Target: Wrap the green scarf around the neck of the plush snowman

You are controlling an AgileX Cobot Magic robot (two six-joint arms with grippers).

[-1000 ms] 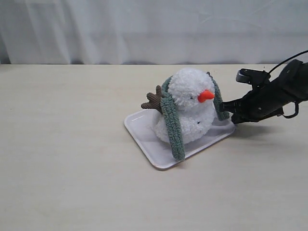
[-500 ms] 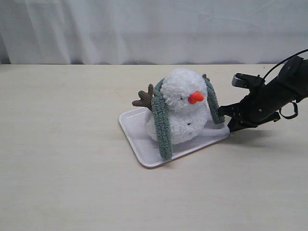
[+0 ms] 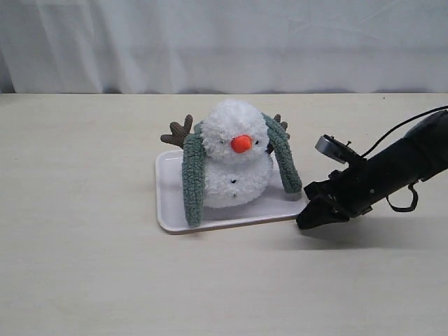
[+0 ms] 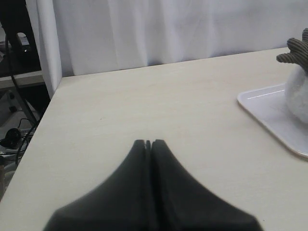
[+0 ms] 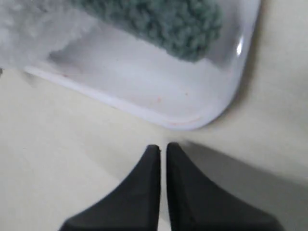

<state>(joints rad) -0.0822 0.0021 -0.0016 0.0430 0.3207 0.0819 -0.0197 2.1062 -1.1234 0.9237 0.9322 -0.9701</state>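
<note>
The plush snowman (image 3: 234, 164) sits upright on a white tray (image 3: 168, 203), its orange nose facing the exterior view. Draped behind its neck, the green scarf (image 3: 192, 182) hangs down both sides; the other end (image 3: 283, 164) reaches the tray. My right gripper (image 3: 302, 220) sits low on the table at the tray's near right corner, shut and holding nothing. The right wrist view shows its fingertips (image 5: 162, 148) just short of the tray corner (image 5: 144, 82), with the scarf end (image 5: 168, 24) beyond. My left gripper (image 4: 148, 142) is shut and empty, away from the tray (image 4: 269, 108).
A brown twig arm (image 4: 294, 53) sticks out above the tray in the left wrist view. Pale wooden tabletop (image 3: 84, 266) surrounds the tray. A white curtain (image 3: 210, 42) closes the back. The table's edge (image 4: 43, 110) lies beside the left arm.
The tray with the snowman has slid left and turned, so the snowman now faces forward. My right gripper has moved nearer and left, staying at the tray's corner.
</note>
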